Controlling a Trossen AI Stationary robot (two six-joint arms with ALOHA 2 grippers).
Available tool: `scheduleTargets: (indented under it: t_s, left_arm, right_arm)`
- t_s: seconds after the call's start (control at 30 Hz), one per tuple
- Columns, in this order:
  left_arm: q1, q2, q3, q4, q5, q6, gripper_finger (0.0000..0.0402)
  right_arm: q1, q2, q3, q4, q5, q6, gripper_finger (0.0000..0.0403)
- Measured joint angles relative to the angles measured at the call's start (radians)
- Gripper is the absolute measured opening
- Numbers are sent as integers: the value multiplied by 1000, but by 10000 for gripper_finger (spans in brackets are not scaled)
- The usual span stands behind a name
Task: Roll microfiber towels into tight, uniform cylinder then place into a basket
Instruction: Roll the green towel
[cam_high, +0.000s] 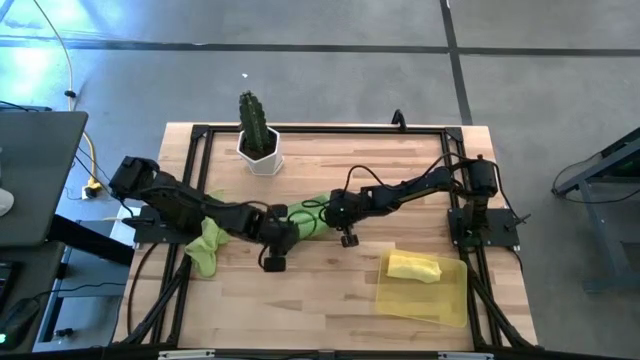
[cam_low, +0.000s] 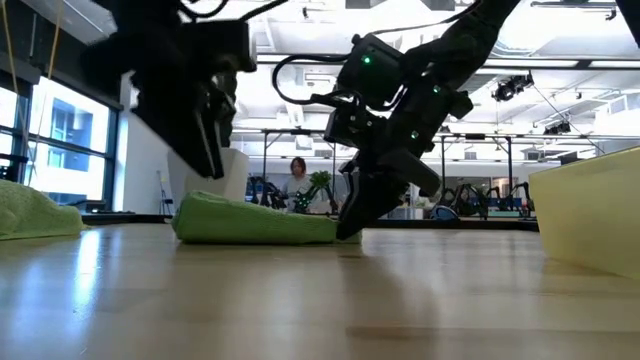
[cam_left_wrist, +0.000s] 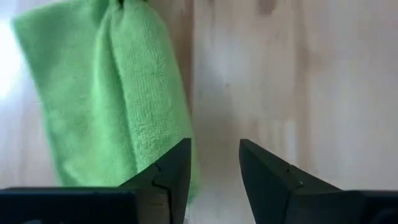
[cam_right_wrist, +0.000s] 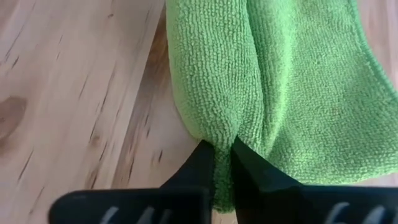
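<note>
A lime green towel (cam_high: 308, 213) lies folded in a long bundle on the table's middle, between my two grippers; it also shows in the low view (cam_low: 255, 220). My right gripper (cam_right_wrist: 222, 155) is shut on its right end. My left gripper (cam_left_wrist: 214, 165) is open, well above the table at the towel's left end (cam_left_wrist: 112, 93), with one finger over the towel's edge. A second lime green towel (cam_high: 205, 248) lies crumpled at the left. A yellow towel (cam_high: 412, 267) lies rolled in the translucent yellow basket (cam_high: 445, 300) at the near right. My right gripper pinches a raised fold (cam_right_wrist: 219, 134) at the green towel's right end between its two fingers. The fingers slant down from the table's right side, with their tips (cam_low: 350, 228) at the tabletop. The towel lies flat on the table, slack.
A white hexagonal pot with a cactus (cam_high: 258, 135) stands at the far left-centre. A black frame (cam_high: 320, 130) runs round the table's edges. Bare wood lies at the near centre. In the low view a person (cam_low: 298, 180) shows far off in the room behind.
</note>
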Motion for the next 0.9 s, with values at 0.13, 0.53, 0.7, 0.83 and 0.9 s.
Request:
scheduleTargets:
  t_s: [0.13, 0.53, 0.7, 0.83, 0.9]
  left_arm:
    - [-23, 29, -21, -2, -46, -4, 134]
    - [22, 153, -38, -22, -126, 22, 159]
    - [52, 198, -30, -31, -85, -25, 159]
    - [63, 196, -31, -33, -43, -97, 141]
    - [63, 183, -35, -33, -34, -111, 115]
  right_arm:
    - [0, 0, 0, 3, -1, 18, 12]
    - [0, 0, -1, 9, -2, 19, 12]
    - [0, 0, -1, 9, -3, 19, 12]
    - [0, -1, -1, 9, -4, 47, 12]
    - [-1, -3, -1, 9, -6, 72, 12]
